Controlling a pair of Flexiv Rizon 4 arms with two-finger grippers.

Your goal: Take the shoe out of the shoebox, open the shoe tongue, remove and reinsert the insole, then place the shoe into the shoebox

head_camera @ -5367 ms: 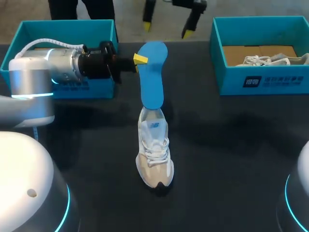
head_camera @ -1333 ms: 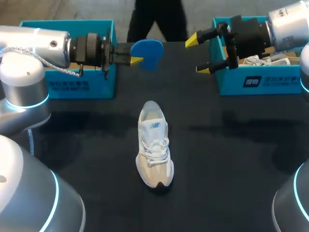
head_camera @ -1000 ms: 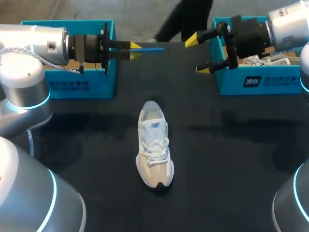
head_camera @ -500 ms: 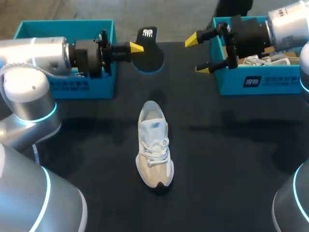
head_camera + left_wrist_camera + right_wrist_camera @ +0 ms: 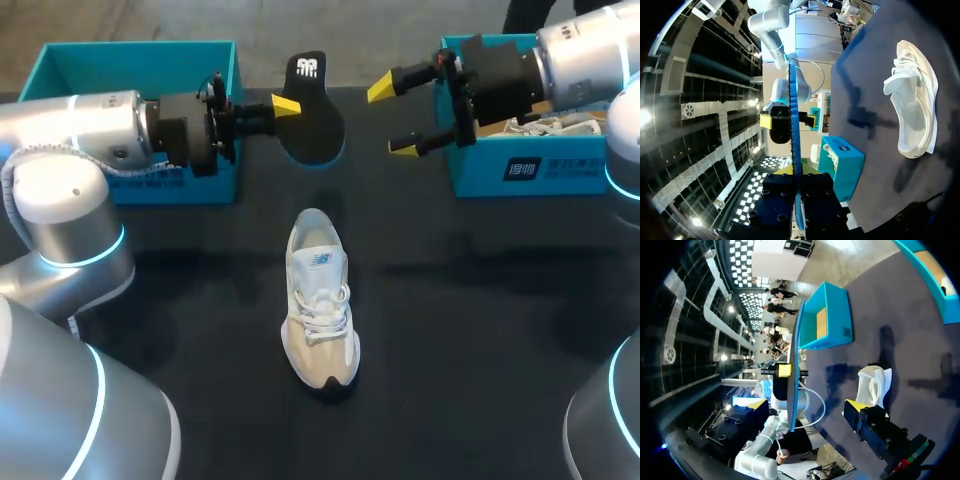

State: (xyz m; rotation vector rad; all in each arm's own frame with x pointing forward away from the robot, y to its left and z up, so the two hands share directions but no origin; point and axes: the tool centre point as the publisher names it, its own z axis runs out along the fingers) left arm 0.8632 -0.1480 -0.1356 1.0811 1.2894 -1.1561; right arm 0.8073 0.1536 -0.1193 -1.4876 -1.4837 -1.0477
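Observation:
A white sneaker (image 5: 318, 300) lies on the black table, toe toward me, and also shows in the left wrist view (image 5: 912, 95) and the right wrist view (image 5: 872, 385). My left gripper (image 5: 285, 105) is shut on the insole (image 5: 312, 110), held in the air above the table's far side with its black top face facing up. The insole (image 5: 792, 150) is edge-on between that gripper's fingers. My right gripper (image 5: 395, 118) stands open just right of the insole without touching it. From the right wrist the insole (image 5: 795, 370) is edge-on ahead of the open right gripper (image 5: 805, 406).
An open blue shoebox (image 5: 60, 62) stands at the far left behind my left arm. A second blue shoebox (image 5: 520, 165) at the far right holds another white shoe with loose laces (image 5: 560, 122). Bare black table lies around the sneaker.
My left gripper turned the insole over, from blue face through edge-on to black top face up, and shifted it slightly right. My right gripper moved left toward the insole, still open.

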